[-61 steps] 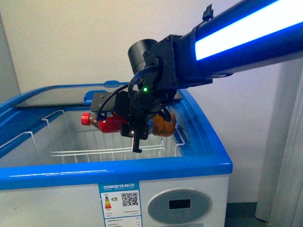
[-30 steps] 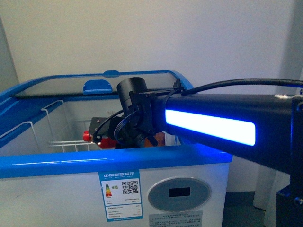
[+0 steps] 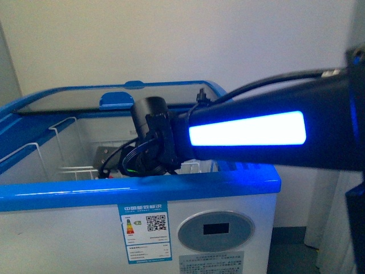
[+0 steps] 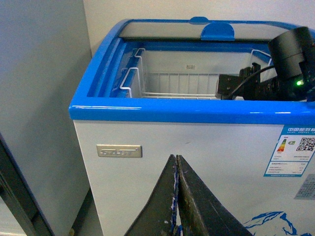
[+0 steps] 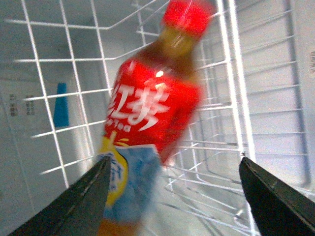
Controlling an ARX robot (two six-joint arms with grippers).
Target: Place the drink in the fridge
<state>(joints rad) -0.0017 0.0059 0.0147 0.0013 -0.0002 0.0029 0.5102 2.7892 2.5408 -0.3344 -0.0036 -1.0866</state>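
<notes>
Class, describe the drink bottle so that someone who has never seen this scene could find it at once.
Start at the white chest fridge with the blue rim. Inside it are white wire baskets, and the bottle appears in front of them, between the right claw's fingers. Its red cap and red label with white characters set it apart from the white wire.

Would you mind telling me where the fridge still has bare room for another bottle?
The wire basket's left half, by the blue rim, looks bare. The right half is crowded: the right gripper, open, with the drink between its fingers.
</notes>
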